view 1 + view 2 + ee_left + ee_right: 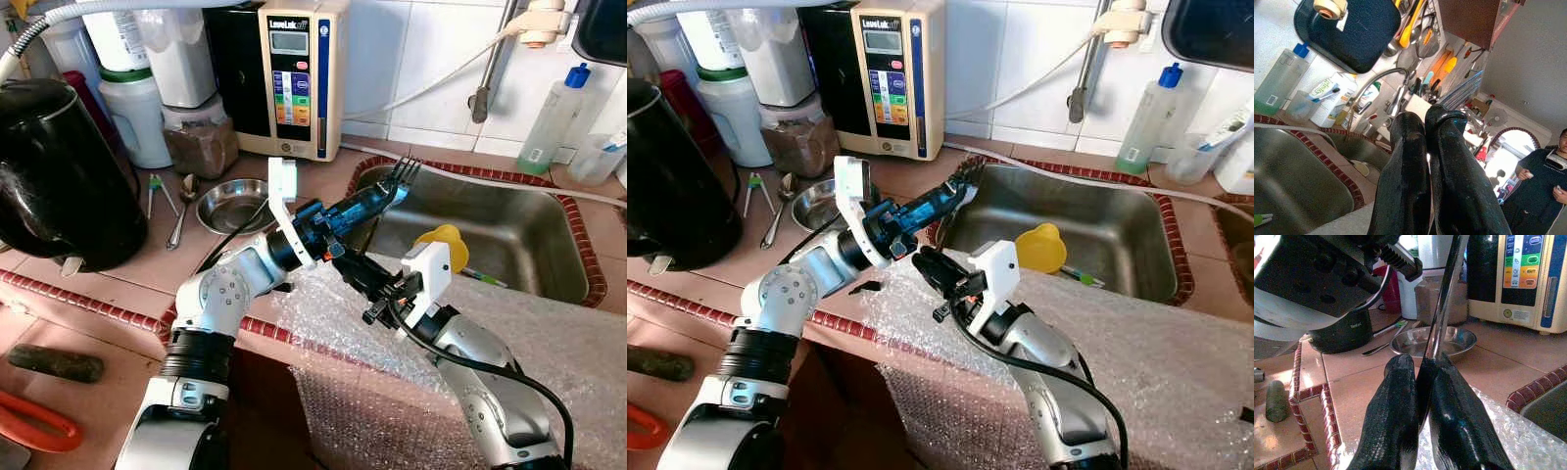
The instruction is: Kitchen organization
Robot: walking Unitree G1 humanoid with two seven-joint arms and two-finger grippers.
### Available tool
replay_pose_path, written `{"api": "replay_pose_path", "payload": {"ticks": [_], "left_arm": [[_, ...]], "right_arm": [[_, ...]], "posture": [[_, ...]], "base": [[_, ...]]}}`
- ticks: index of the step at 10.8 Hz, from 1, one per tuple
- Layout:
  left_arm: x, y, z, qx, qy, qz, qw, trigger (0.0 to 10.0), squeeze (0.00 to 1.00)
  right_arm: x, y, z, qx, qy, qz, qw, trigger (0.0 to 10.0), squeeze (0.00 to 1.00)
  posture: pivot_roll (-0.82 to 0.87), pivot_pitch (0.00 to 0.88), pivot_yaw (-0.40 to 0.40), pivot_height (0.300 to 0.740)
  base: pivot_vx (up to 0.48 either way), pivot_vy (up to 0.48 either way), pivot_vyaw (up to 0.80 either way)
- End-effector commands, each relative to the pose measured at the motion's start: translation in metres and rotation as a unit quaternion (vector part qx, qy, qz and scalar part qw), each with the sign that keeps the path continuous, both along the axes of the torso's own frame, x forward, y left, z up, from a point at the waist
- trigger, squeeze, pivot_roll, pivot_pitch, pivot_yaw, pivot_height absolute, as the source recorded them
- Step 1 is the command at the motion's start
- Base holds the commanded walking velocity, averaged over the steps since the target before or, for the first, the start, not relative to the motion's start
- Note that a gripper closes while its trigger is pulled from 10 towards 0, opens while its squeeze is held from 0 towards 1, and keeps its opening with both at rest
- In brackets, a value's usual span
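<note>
Holding a fork (390, 188) between them, both hands meet above the front edge of the desk (127, 264), right at the near-left corner of the steel sink (509, 235). The left hand (377, 201) has its two black fingers pressed together along the fork near the tines; the right hand (343, 266) pinches the shiny handle, fingers closed tight on it in the right wrist view. The fork's long axis runs from low and near the robot up and away, tines pointing toward the tiled wall and poking out over the sink rim. Bubble wrap (549, 333) covers the desk edge below the right arm. Room is tight on the left: a black kettle (59, 176) and jars crowd there, with a small steel dish (230, 206) looking empty beside a spoon (183, 208). Inside the sink basin lies a yellow piece (446, 242). A clear bottle with a blue cap (554, 117) stands behind the sink.
</note>
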State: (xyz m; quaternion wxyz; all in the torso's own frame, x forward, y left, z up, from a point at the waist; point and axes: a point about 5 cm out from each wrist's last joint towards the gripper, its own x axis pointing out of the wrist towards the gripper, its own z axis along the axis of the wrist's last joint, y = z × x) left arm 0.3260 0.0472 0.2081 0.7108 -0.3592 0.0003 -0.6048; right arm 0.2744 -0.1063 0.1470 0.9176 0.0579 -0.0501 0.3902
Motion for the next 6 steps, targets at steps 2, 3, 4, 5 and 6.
{"api": "replay_pose_path", "payload": {"ticks": [2,3,4,5,6], "left_arm": [[0.0064,0.0118,-0.0116,0.035,0.025,0.04,0.998,0.0,0.0],[0.0065,0.0113,-0.0123,0.036,0.026,0.042,0.998,1.1,0.62],[0.007,0.0103,-0.013,0.04,0.027,0.044,0.998,10.0,1.0],[0.006,0.0094,-0.0135,0.042,0.025,0.036,0.998,10.0,1.0],[0.0062,0.0088,-0.0148,0.046,0.027,0.038,0.998,10.0,1.0]], "right_arm": [[0.0037,-0.019,0.0199,-0.003,-0.048,-0.05,0.998,0.0,0.0],[0.0038,-0.0187,0.0199,-0.003,-0.048,-0.05,0.998,0.0,0.0],[0.0039,-0.0185,0.0201,-0.005,-0.049,-0.05,0.998,0.0,0.0],[0.004,-0.0183,0.0203,-0.005,-0.049,-0.051,0.997,0.0,0.0],[0.0039,-0.0185,0.0202,-0.005,-0.05,-0.052,0.997,0.0,0.0]], "posture": [[-0.02,0.0,0.076,0.74],[-0.02,0.0,0.076,0.74],[-0.02,0.0,0.078,0.74],[-0.02,0.0,0.078,0.74],[-0.03,0.0,0.08,0.74]], "base": [[0.0,0.0,0.0],[0.0,0.0,0.0],[0.0,0.0,0.0],[0.0,0.0,0.0],[0.0,0.0,0.0]]}}
